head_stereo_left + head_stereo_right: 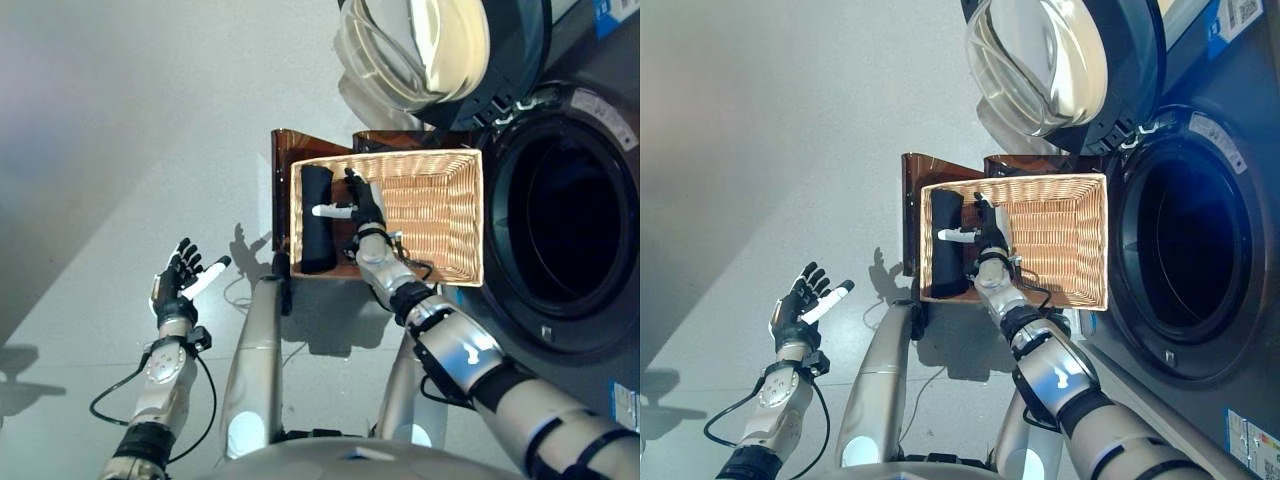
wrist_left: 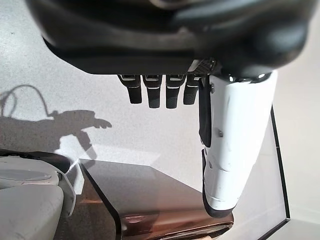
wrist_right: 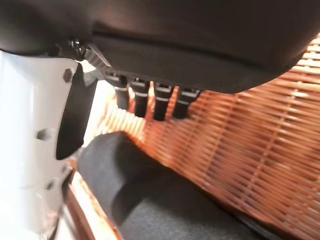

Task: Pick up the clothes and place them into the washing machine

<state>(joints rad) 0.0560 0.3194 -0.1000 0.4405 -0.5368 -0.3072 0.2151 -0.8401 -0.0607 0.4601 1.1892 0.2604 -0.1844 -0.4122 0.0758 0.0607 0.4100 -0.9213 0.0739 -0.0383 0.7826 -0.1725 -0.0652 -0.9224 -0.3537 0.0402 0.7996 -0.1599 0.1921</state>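
Wicker basket (image 1: 440, 215) centre frame, dark rolled garment (image 1: 318, 218) at its left end | right hand (image 1: 362, 205) inside, fingers straight, nothing held | left hand (image 1: 178, 282) lower left, spread, empty | step: reaching; next: close on garment, carry to washer drum (image 1: 562, 225) at right.

Your right hand (image 1: 366, 208) reaches forward on an extended arm, fingers straight and held together, with the white-covered thumb (image 1: 332, 211) standing out sideways from them toward your left. In its wrist view the fingers (image 3: 145, 98) show in a short, uncurled row beside the thumb. Your left hand (image 1: 178, 279) is raised at your left side, well apart from the right, on a bent forearm; its fingers (image 1: 186, 258) are spread and straight, the thumb angled away from them. Neither hand grips anything.
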